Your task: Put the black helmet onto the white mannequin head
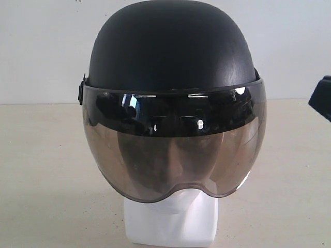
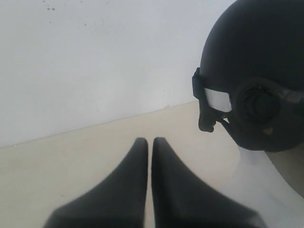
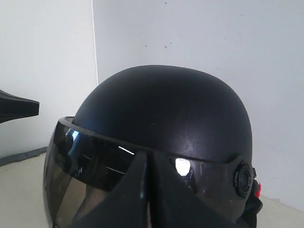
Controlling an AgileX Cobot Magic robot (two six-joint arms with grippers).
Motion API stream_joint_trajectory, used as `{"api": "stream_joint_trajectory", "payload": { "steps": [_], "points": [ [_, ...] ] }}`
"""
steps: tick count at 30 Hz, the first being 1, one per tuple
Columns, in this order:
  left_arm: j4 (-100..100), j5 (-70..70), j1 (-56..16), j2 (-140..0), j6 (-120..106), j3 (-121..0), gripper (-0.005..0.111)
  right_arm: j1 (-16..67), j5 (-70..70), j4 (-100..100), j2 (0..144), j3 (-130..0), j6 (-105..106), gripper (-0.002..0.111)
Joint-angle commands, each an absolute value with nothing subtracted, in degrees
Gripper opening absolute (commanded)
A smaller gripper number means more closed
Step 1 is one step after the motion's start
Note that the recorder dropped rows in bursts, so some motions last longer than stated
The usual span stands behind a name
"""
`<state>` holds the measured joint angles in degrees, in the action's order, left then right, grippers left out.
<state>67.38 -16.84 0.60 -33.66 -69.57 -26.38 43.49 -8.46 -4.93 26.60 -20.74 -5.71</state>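
Observation:
The black helmet (image 1: 170,46) sits on the white mannequin head (image 1: 170,225), and its smoky visor (image 1: 176,155) hangs down over the face. Only the chin, neck and base show white below the visor. My left gripper (image 2: 149,140) is shut and empty, hovering over the table beside the helmet (image 2: 256,52) and apart from it. My right gripper (image 3: 148,156) is also shut with nothing in it, pointing at the helmet (image 3: 166,109) near the visor's upper edge; whether it touches cannot be told. A black part of the right arm (image 1: 321,98) shows at the exterior view's right edge.
The head stands on a beige table (image 1: 41,170) in front of a white wall (image 1: 41,46). A dark pointed part (image 3: 14,107) juts in at the edge of the right wrist view, beyond the helmet.

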Motion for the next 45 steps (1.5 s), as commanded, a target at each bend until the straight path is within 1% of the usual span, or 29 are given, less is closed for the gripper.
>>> {"api": "stream_joint_trajectory", "payload": {
  "steps": [1,12,14,17,22,26,28,31,36,39,45],
  "points": [
    [68.10,-16.25,0.77,-32.96,-69.04,-26.14,0.004,43.36,-8.40,-4.81,26.41,-20.52,-5.40,0.000],
    [68.10,-16.25,0.77,-32.96,-69.04,-26.14,0.004,43.36,-8.50,-4.81,26.41,-20.52,-5.50,0.000],
    [68.10,-16.25,0.77,-32.96,-69.04,-26.14,0.004,41.83,-8.06,-4.95,24.96,-20.52,-4.07,0.000],
    [68.10,-16.25,0.77,-32.96,-69.04,-26.14,0.004,33.84,-4.77,-4.95,21.56,-20.52,-4.35,0.000],
    [68.10,-16.25,0.77,-32.96,-69.04,-26.14,0.004,14.76,5.25,-2.33,16.89,-20.52,-9.22,0.000],
    [68.10,-16.25,0.77,-32.96,-69.04,-26.14,0.004,4.84,14.52,-1.75,14.17,-20.38,-8.32,0.000],
    [68.10,-16.25,0.77,-32.96,-69.04,-26.14,0.004,1.86,15.30,-1.87,12.28,-18.57,-6.77,0.000],
    [68.10,-16.25,0.77,-32.96,-69.04,-26.14,0.004,0.54,13.48,-1.99,8.74,-14.28,-4.33,0.000],
    [68.10,-16.25,0.77,-32.96,-69.04,-26.14,0.004,0.65,6.03,-2.06,2.24,-3.83,-4.33,0.000],
    [68.10,-16.25,0.77,-32.96,-69.04,-26.14,0.004,0.65,2.98,-2.06,0.00,0.00,-4.33,0.000],
    [68.10,-16.25,0.77,-32.96,-69.04,-26.14,0.004,1.19,11.98,-2.06,0.00,0.00,-3.59,0.000]
  ]
}}
